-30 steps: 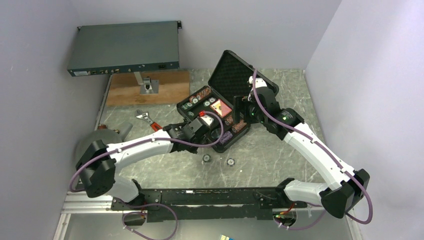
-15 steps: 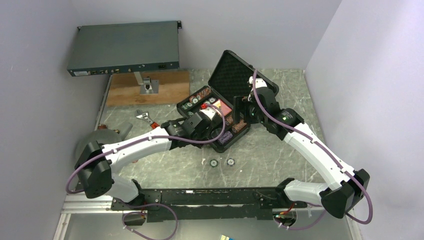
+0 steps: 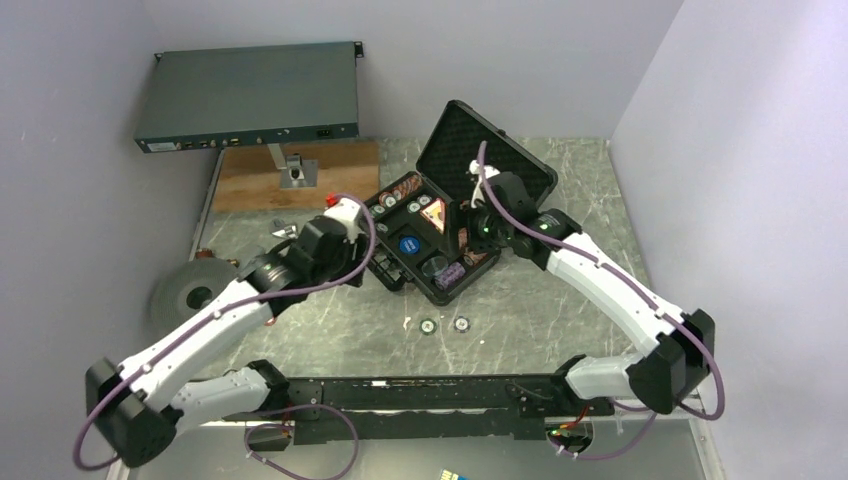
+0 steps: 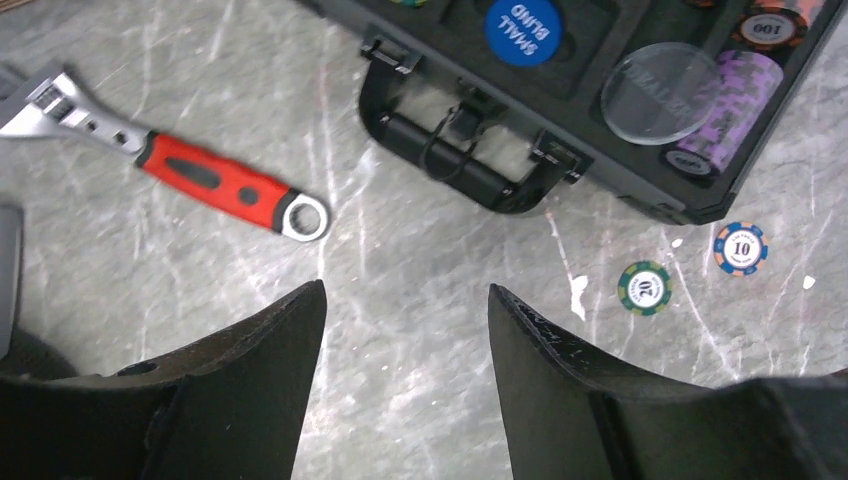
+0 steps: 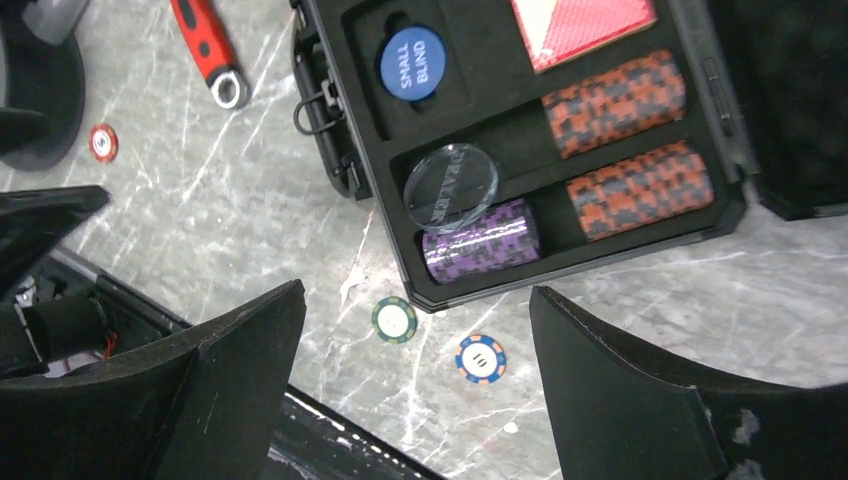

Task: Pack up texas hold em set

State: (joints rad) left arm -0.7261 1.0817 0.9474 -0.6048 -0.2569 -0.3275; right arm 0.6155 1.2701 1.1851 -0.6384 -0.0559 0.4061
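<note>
1. Poker case [image 3: 455, 135] lies open mid-table, and the blue disc [image 3: 408, 245] now sits in its slot.
2. We have drawn the left gripper [image 4: 405, 290] back, spread wide and empty. The right gripper [image 5: 415, 290] hovers open above the case.
3. We judge the green chip [image 4: 645, 288] and the orange-blue chip [image 4: 741, 248], lying on the table just in front, are next.

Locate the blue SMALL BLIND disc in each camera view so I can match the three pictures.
Top external: the blue disc sits in the foam of the open case, near picture centre.
Left wrist: at the top edge, right of centre, above the case handle.
Right wrist: upper middle, in a round pocket.
Shared landmark: the clear dealer button, close by in the same case.
</note>
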